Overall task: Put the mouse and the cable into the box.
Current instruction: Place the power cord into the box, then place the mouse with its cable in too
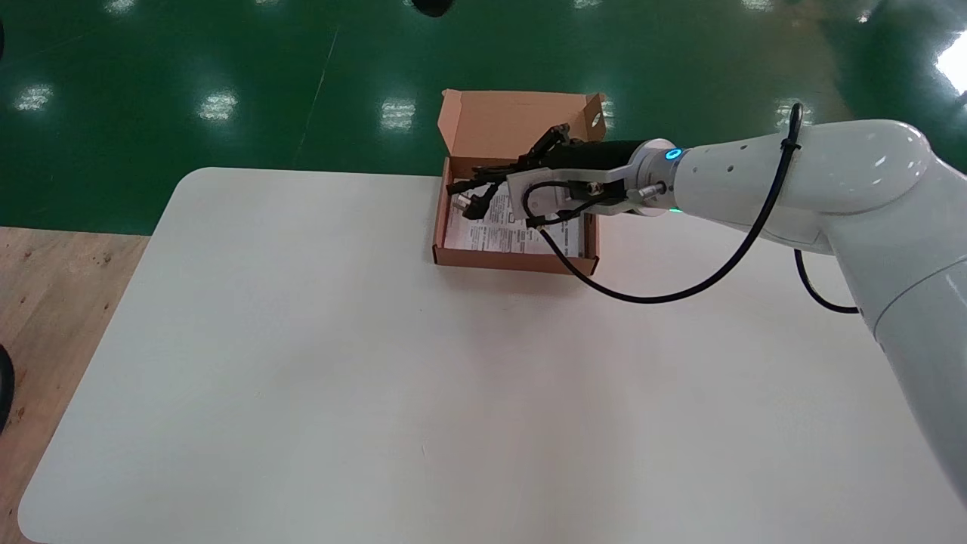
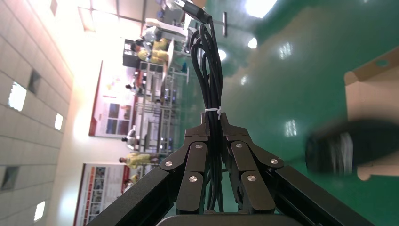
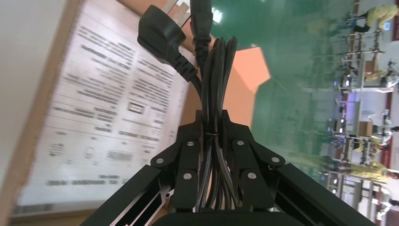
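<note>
Right gripper clenched on the power cable above the box

Right gripper point(image 1: 529, 162) was seen with its fingers closed tight on a bundled black power cable point(image 1: 483, 187), the bundle being pinched between both pads. In the right wrist view the same gripper point(image 3: 211, 115) was shown clamped around the cable's point(image 3: 219, 70) folded strands, and a moulded plug point(image 3: 162, 33) was carried at the bundle's free end. The cable was held in the air over the open cardboard box point(image 1: 517, 261), above its far left part, with the plug hanging lowest; whether the plug touched anything could not be told. A printed sheet point(image 1: 491, 227) was laid flat on the box floor, and the lid point(image 1: 521, 125) was stood up behind it. The box was placed at the far edge of a white table point(image 1: 378, 340), with a green floor point(image 1: 227, 75) beyond.

Left gripper point(image 2: 212, 120) was not caught by the head view. In its own wrist view its fingers were found shut on a tied cable point(image 2: 209, 70), a thin black bundle bound by a white tie point(image 2: 214, 110) just past the fingertips. Past that bundle a cardboard flap point(image 2: 371, 89) and a blurred dark shape point(image 2: 350, 150) were seen; what the shape was could not be told
</note>
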Tool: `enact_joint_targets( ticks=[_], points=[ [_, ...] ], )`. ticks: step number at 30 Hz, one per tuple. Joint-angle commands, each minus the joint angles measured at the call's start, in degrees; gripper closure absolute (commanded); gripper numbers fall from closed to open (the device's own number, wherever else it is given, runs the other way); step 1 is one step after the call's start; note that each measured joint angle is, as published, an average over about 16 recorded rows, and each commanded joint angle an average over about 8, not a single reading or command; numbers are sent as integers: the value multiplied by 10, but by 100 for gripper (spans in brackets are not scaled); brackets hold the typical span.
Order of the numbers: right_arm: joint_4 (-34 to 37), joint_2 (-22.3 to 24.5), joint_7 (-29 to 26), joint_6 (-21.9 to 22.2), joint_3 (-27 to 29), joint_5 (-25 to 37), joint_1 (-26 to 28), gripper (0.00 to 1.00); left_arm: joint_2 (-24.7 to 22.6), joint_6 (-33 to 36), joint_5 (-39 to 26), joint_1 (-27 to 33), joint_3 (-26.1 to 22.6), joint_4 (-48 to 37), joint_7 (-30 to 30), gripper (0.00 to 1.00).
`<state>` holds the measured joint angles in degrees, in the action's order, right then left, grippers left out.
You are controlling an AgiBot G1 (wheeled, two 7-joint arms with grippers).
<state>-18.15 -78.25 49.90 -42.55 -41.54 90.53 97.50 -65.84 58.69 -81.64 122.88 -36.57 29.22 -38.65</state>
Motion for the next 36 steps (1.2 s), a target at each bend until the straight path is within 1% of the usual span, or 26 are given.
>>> enact_joint_targets(
  ticks=[1,4,5,6,12,13,14,23,29,32,36],
  points=[
    [-6,-1,-4,7,-10,-4,-8,100,-3,2,-7,3,-5,0,6,100],
    [-11,-1,-13,10,-29,-13,-15,100,-6,2,-16,7,-11,0,14,100],
    [-13,-1,-16,10,-35,-16,-17,96,-6,1,-18,8,-13,0,16,100],
    [-15,-1,-20,10,-41,-19,-18,85,-7,1,-21,9,-15,0,18,100],
    [-22,-1,-39,15,-76,-38,-19,10,-12,2,-32,14,-22,-4,23,100],
    [-22,-1,-41,16,-81,-41,-19,2,-12,3,-33,15,-23,-5,24,100],
    [-23,-1,-43,17,-86,-44,-18,0,-13,4,-34,17,-24,-6,24,100],
    [-25,0,-51,29,-123,-73,-14,0,-22,15,-46,23,-34,-25,37,100],
    [-11,8,-45,34,-129,-99,6,0,-40,21,-37,0,-35,-46,45,100],
    [11,25,-38,24,-118,-120,30,0,-53,26,-26,-22,-32,-61,41,100],
    [38,76,-17,-19,-98,-148,67,0,-74,27,-5,-60,-24,-89,27,100]
  ],
)
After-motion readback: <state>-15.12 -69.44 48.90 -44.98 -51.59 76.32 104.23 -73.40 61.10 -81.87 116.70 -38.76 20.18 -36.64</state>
